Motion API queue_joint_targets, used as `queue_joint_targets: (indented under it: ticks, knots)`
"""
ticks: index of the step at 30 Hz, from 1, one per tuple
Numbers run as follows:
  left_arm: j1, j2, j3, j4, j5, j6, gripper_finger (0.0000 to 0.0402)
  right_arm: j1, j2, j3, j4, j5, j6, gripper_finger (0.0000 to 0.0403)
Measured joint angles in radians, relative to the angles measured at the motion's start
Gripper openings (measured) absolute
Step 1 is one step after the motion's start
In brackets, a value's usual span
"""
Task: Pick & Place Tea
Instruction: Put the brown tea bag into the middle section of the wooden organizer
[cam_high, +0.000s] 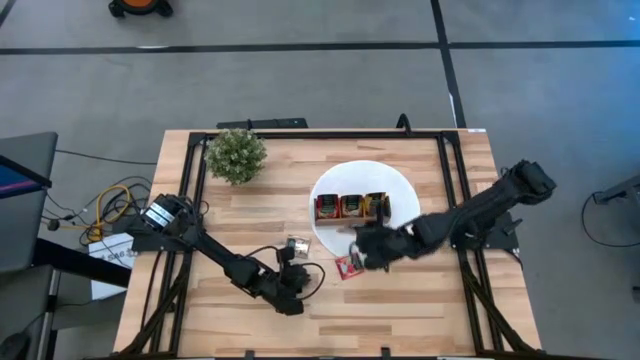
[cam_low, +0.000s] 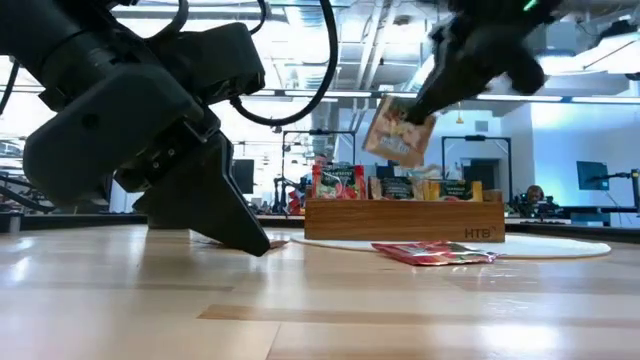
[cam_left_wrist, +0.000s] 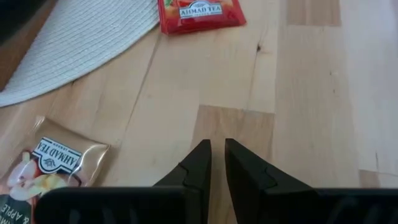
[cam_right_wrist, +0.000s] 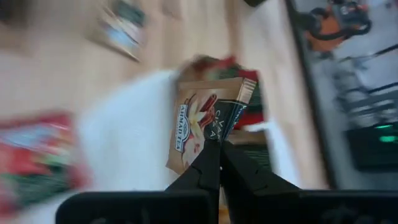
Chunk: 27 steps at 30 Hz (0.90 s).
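A wooden tray (cam_high: 350, 207) of upright tea sachets stands on a white plate (cam_high: 365, 178). Above the plate's near edge, my right gripper (cam_high: 358, 250) is shut on a tan tea sachet (cam_low: 398, 132). A red sachet (cam_high: 348, 266) lies flat on the table just off the plate, and a pale gold one (cam_left_wrist: 50, 171) lies to its left. My left gripper (cam_left_wrist: 217, 155) is low over bare wood beside the gold sachet. Its fingers are nearly together with nothing between them. My right gripper pinches the tan sachet by one edge (cam_right_wrist: 211, 135) between its two fingertips. The fingers slant down from the table's right side. The sachet is lifted clear, tilted, above the tray (cam_low: 400, 220).
A small green plant (cam_high: 236, 155) stands at the far left of the table. Bare wood lies along the near edge and to the right of the plate. Black frame rails run along the table's sides.
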Motion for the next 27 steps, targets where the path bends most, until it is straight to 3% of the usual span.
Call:
queue_joint_targets:
  ticks: [6, 11, 14, 21, 27]
  knots:
    - [0.000, 0.000, 0.000, 0.002, -0.002, -0.001, 0.0039, -0.180, 0.037, 0.000, -0.040, 0.002, -0.281, 0.0001]
    - [0.000, 0.000, 0.000, -0.003, -0.003, -0.001, 0.0039, -0.255, 0.064, 0.000, -0.081, -0.079, -0.330, 0.0001]
    - [0.000, 0.000, 0.000, -0.009, -0.003, -0.002, 0.0039, -0.264, 0.075, 0.001, -0.087, -0.129, -0.338, 0.0001]
    - [0.000, 0.000, 0.000, -0.005, -0.003, -0.004, 0.0039, -0.245, 0.076, 0.000, -0.079, -0.130, -0.356, 0.0009]
    - [0.000, 0.000, 0.000, 0.002, -0.003, -0.005, 0.0039, -0.245, 0.075, 0.000, -0.055, -0.122, -0.356, 0.0067]
